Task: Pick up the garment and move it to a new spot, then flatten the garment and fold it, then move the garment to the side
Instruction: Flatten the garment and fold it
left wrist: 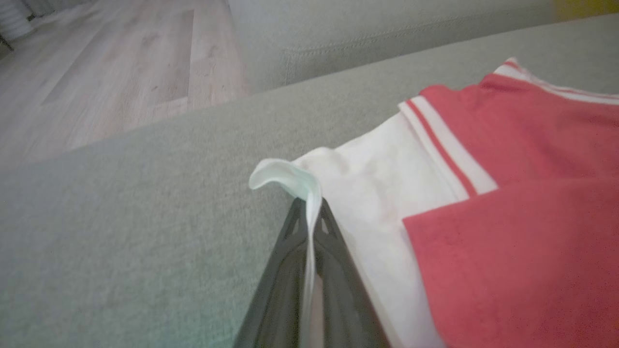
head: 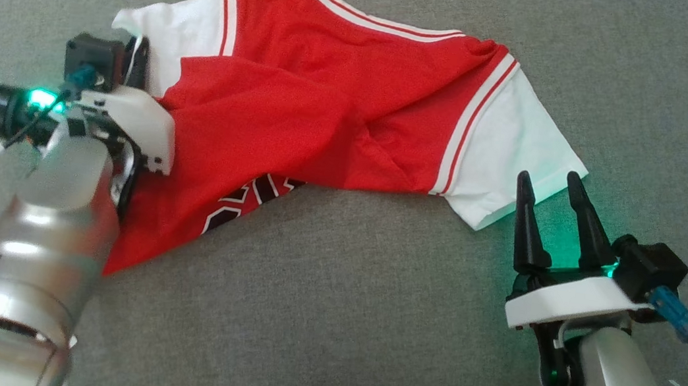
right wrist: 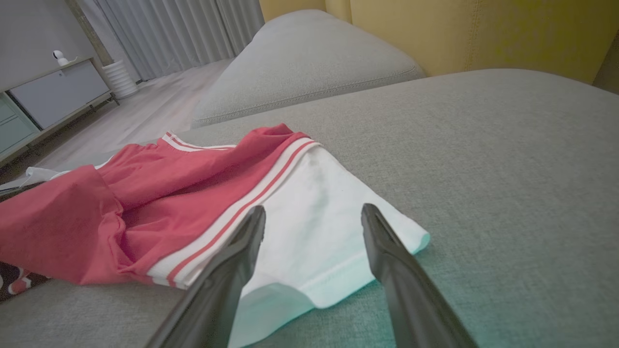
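Note:
The garment is a red shirt with white sleeves and red-and-white stripes, lying crumpled on a grey cushion. In the left wrist view my left gripper is shut on the hem of the garment's white left sleeve, cloth pinched between its fingers. In the head view that gripper's body sits at the shirt's left edge. My right gripper stands open just short of the white right sleeve. In the right wrist view its fingers straddle the garment's sleeve corner.
The grey cushion stretches wide around the shirt. A second grey cushion and a yellow backrest lie beyond. Wooden floor lies past the cushion's left edge, with a cabinet and curtains farther off.

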Tool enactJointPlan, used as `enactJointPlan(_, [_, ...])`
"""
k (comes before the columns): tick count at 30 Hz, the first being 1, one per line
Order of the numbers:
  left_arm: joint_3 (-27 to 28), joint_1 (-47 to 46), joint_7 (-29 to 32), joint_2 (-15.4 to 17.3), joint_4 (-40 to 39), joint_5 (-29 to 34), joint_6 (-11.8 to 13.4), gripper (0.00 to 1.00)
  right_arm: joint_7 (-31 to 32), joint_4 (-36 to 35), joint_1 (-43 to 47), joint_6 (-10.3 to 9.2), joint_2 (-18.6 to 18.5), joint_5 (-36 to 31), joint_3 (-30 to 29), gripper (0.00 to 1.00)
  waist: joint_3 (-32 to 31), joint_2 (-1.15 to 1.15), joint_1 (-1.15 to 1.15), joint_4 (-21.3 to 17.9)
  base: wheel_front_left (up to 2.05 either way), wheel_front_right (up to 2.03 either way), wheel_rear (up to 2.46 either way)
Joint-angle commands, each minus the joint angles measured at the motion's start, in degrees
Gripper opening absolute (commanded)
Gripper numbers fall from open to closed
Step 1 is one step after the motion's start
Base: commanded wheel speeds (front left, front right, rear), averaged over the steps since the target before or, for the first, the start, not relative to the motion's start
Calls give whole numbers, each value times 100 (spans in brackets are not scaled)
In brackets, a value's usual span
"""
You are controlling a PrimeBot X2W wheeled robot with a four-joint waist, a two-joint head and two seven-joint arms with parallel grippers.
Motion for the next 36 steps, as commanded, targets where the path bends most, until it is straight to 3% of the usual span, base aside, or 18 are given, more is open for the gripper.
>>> enactJointPlan(1, [27, -396, -171, 278, -197, 68, -60, 0, -37, -150, -103, -4, -14, 60, 142, 100, -25, 0, -1, -1, 0, 0, 0])
enactJointPlan(7, [-203, -1244, -447, 530, -676, 268, -248, 0, -37, -120, -36, -4, -14, 229, 182, 100, -204, 0, -1, -80, 0, 0, 0])
enactJointPlan(19, [-385, -1612, -527, 469, -2038, 267, -396, 0, -37, 39, 359, -4, -14, 321, 127, 100, -1073, 0, -1, 43, 0, 0, 0])
enactJointPlan(26, [-471, -1228, -520, 484, -1981, 136, -468, 0, -37, 72, 469, -4, -14, 336, 157, 100, -1296, 0, -1, 75, 0, 0, 0])
enactJointPlan(36, [-534, -1067, -476, 654, -1744, 27, -481, 0, -37, 101, 452, -4, -14, 321, 136, 100, -1005, 0, -1, 19, 0, 0, 0])
